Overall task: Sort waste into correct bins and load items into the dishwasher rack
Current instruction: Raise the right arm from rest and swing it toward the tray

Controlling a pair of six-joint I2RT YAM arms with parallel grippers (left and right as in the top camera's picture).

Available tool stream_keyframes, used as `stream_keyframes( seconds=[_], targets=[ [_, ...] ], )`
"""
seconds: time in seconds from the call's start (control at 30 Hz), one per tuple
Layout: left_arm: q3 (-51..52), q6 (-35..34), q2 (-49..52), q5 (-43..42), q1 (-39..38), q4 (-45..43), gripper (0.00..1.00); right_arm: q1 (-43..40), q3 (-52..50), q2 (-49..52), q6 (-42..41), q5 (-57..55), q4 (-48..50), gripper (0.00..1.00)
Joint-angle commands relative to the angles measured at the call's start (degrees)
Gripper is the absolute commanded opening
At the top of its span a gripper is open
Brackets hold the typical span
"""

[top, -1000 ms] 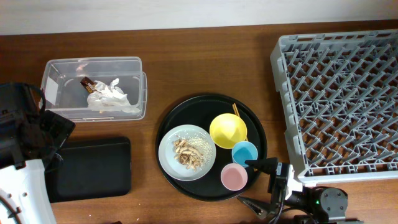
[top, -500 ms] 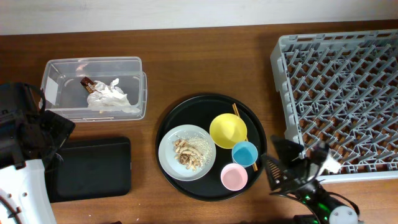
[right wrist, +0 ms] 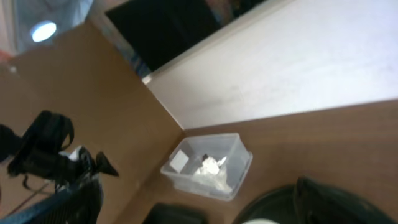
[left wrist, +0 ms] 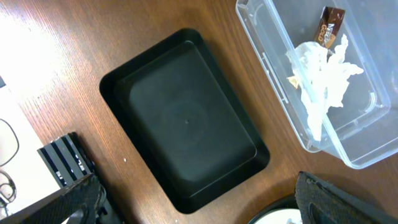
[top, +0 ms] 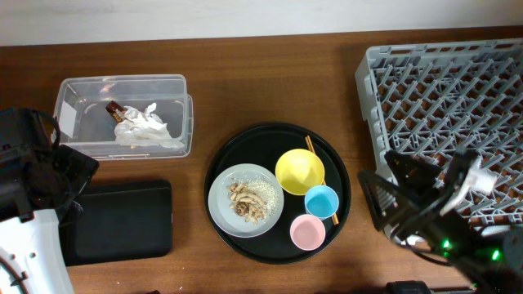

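Crumpled white paper (top: 147, 127) and a gold-brown wrapper (top: 118, 109) lie in the clear tub (top: 82, 90). The shallow black tray (top: 122, 219) holds nothing. On the pale plate (top: 222, 192) sit food scraps (top: 248, 202). Beside it stand the yellow bowl (top: 299, 171), blue cup (top: 321, 201) and pink cup (top: 307, 232), with chopsticks (top: 310, 145) under the bowl. The grey rack (top: 441, 90) fills the right side. My left gripper (left wrist: 199, 208) hangs open over the black tray (left wrist: 186, 118). My right gripper (top: 392, 192) is open, raised by the rack's front left corner.
The plate, bowl and cups all rest on a large round black tray (top: 253, 139) at mid-table. My left arm (top: 37, 175) covers the table's left edge. The right wrist view looks across to the tub (right wrist: 208, 165) and a pale wall behind the table.
My right arm has risen from the front edge of the table and swung right, up beside the rack's corner. Its jaws stay open. The left arm has not moved.
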State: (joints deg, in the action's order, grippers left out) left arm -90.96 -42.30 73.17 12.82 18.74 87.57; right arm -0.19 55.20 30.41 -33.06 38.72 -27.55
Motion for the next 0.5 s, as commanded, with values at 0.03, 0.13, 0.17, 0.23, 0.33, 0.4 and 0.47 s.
stream_keyframes(
  seconds=[0.03, 0.13, 0.17, 0.23, 0.33, 0.4, 0.47],
  targets=[
    [0.1, -0.5, -0.8, 0.0, 0.3, 0.1, 0.99, -0.2, 15.3, 9.1, 16.4, 1.9, -16.7, 0.98],
    [0.1, -0.5, -0.8, 0.0, 0.3, 0.1, 1.00, -0.2, 22.0, 13.6, 21.1, -3.4, -29.5, 0.98],
    [0.1, -0.5, -0.8, 0.0, 0.3, 0.1, 0.99, -0.2, 23.4, 14.6, 22.4, -5.7, -33.2, 0.98],
    [0.1, -0.5, -0.8, 0.0, 0.3, 0.1, 0.99, -0.2, 25.8, 16.8, 24.0, -12.2, -41.4, 0.98],
    [0.1, -0.5, -0.8, 0.0, 0.3, 0.1, 0.99, -0.2, 26.7, 18.6, 24.1, -17.3, -47.9, 0.98],
    [0.1, -0.5, -0.8, 0.0, 0.3, 0.1, 0.99, -0.2, 26.7, 19.1, 24.1, -18.0, -49.7, 0.99],
    [0.1, -0.5, -0.8, 0.0, 0.3, 0.1, 0.99, -0.2, 26.7, 19.2, 24.1, -18.0, -50.7, 0.98]
  ],
)
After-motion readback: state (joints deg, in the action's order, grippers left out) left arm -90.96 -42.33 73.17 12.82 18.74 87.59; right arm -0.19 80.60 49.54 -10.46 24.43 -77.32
